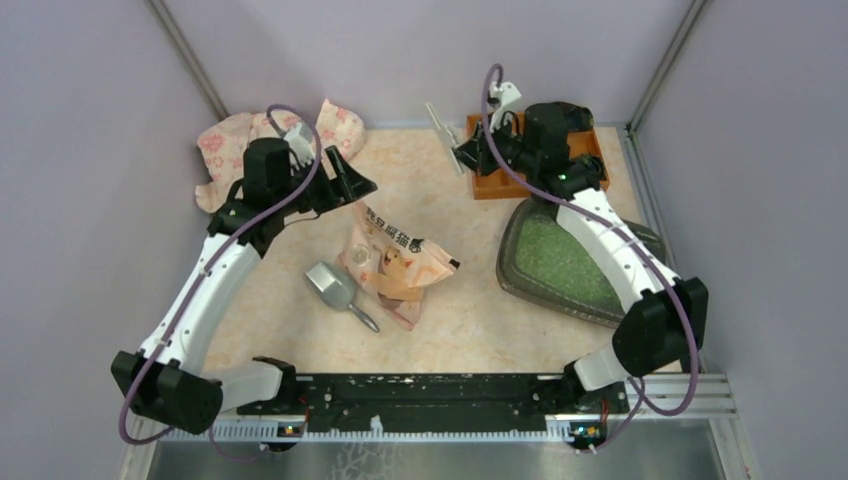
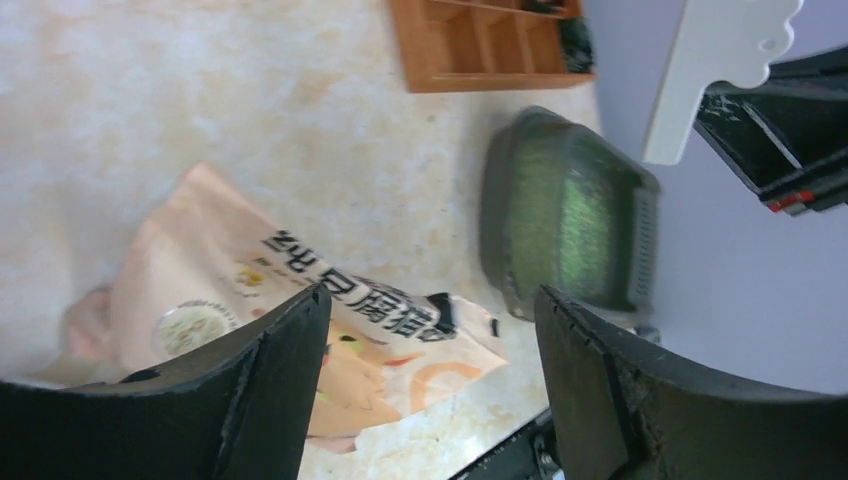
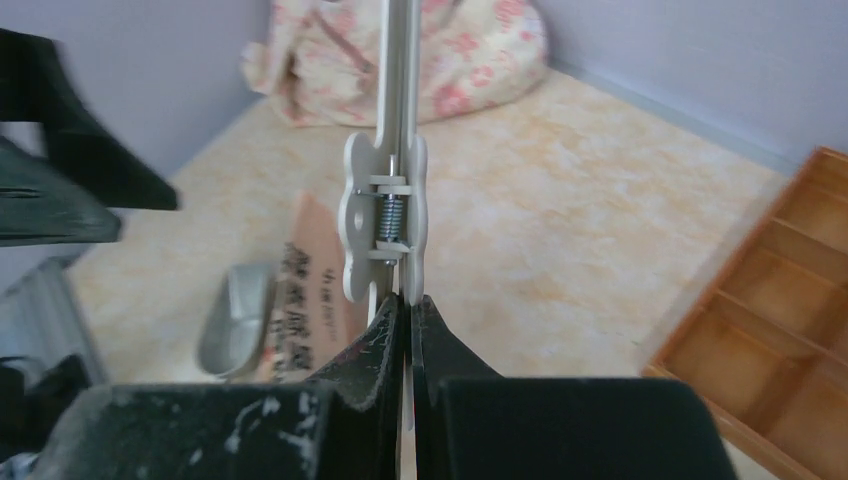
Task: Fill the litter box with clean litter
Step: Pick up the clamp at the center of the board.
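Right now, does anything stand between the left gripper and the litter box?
Nothing on the tabletop, which is bare between the pink bag, below the open left gripper, and the litter box. But the right arm stretches over the box, with the right gripper shut on a white clip.

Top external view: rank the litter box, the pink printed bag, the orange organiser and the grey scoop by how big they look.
1. litter box: largest, though the right arm crosses it.
2. pink printed bag.
3. orange organiser: unsure, since the arm hides much of it.
4. grey scoop: smallest.
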